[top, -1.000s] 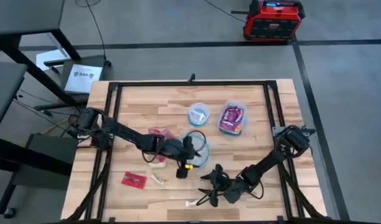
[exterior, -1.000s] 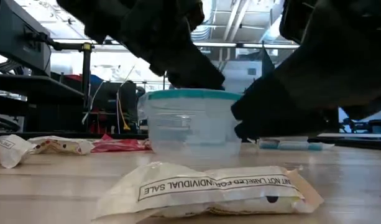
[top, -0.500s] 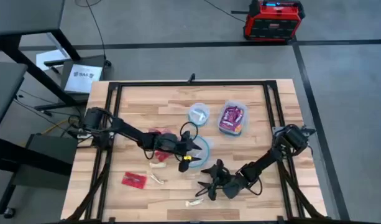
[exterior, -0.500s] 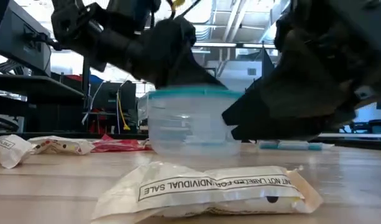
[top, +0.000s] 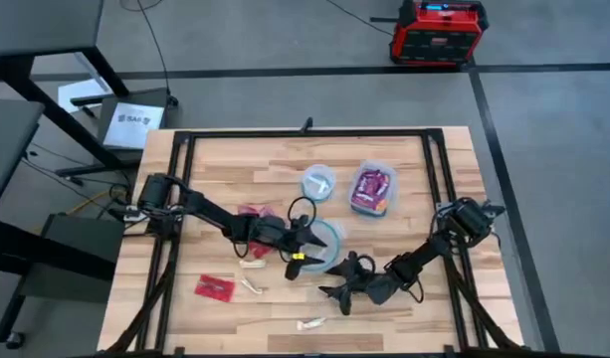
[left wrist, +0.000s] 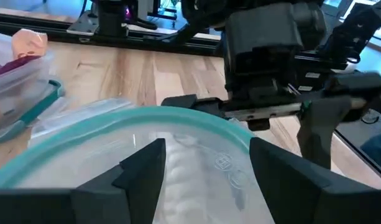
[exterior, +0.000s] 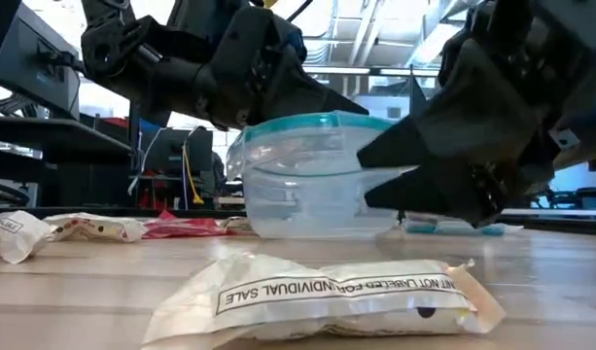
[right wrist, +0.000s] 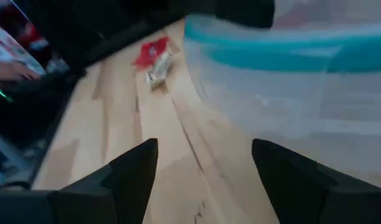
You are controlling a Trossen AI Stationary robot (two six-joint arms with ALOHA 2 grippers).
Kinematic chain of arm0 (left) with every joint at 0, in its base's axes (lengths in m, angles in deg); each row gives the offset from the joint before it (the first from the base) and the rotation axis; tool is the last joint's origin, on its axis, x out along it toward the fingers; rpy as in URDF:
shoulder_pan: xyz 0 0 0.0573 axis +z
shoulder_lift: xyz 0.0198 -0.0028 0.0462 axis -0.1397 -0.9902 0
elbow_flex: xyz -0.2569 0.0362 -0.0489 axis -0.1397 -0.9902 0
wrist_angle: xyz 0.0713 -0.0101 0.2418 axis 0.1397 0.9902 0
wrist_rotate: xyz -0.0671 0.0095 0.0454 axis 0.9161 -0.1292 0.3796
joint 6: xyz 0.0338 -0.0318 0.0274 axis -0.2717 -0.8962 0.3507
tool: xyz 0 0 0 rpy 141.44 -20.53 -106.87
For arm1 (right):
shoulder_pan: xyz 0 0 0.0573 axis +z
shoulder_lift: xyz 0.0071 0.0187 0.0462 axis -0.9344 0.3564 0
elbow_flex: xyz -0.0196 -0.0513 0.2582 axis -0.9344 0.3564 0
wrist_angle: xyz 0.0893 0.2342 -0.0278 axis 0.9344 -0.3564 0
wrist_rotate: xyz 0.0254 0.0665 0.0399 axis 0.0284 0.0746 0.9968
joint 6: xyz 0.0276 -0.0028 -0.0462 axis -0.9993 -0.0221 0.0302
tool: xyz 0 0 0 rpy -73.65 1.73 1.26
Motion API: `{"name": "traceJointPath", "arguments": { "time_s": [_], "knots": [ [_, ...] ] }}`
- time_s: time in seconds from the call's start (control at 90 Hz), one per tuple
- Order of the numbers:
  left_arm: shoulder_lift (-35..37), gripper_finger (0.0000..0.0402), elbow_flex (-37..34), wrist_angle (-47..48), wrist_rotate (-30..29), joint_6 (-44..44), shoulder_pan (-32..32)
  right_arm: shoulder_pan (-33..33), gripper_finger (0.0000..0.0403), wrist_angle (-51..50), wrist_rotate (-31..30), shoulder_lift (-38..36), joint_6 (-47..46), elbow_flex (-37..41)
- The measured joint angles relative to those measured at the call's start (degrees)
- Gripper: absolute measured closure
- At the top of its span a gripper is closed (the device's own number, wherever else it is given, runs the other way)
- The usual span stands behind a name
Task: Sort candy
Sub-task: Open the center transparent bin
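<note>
Candy lies scattered over the wooden counter (top: 225, 169). A cream packet (exterior: 327, 292) printed "not labeled for individual sale" lies nearest the low camera, close to the counter's front edge. A flat red packet (top: 214, 287) sits toward the front left corner, with a thin cream stick (top: 253, 285) just beside it and another cream piece (top: 251, 264) a little farther in. A cluster of red wrappers (top: 252, 213) lies left of centre, partly under the left arm. A rectangular container (top: 371, 188) toward the back right holds purple and red packets, and a small round container (top: 317, 182) beside it holds a pale piece.

In the middle, a clear round teal-rimmed tub (exterior: 317, 185) stands tilted, one side lifted off the wood. The left pincer (top: 303, 242) is at this tub's rim, fingers spread wide with the rim between them in its wrist view; whether they press on it I cannot tell. The right pincer (top: 339, 289) sits close by the tub, at its front right, its fingers (right wrist: 131, 177) spread wide and holding nothing.
</note>
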Motion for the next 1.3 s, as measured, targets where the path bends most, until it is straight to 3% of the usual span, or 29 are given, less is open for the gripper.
{"name": "traceJointPath", "arguments": {
  "time_s": [0.278,0.5,0.744,1.078,1.3],
  "knots": [
    [0.0,0.0183,0.0,2.2,1.5,2.8,-0.7,-2.6,0.0148,11.9,7.9,0.1,0.8,5.3],
    [-1.7,0.0183,1.7,5.4,1.9,3.5,-0.7,-5.2,0.0148,12.6,14.5,0.2,3.1,5.6],
    [-4.8,0.0183,5.0,9.8,2.6,3.1,-0.8,-4.7,0.0152,11.1,13.9,0.4,12.0,5.7],
    [-7.1,0.0183,6.1,9.4,2.3,3.3,-0.7,-1.0,0.0198,10.3,11.7,0.0,32.7,2.3],
    [-7.0,0.0183,7.6,10.6,2.0,2.8,-0.8,0.9,0.0215,6.3,13.7,-0.3,25.9,1.3]
  ]
}}
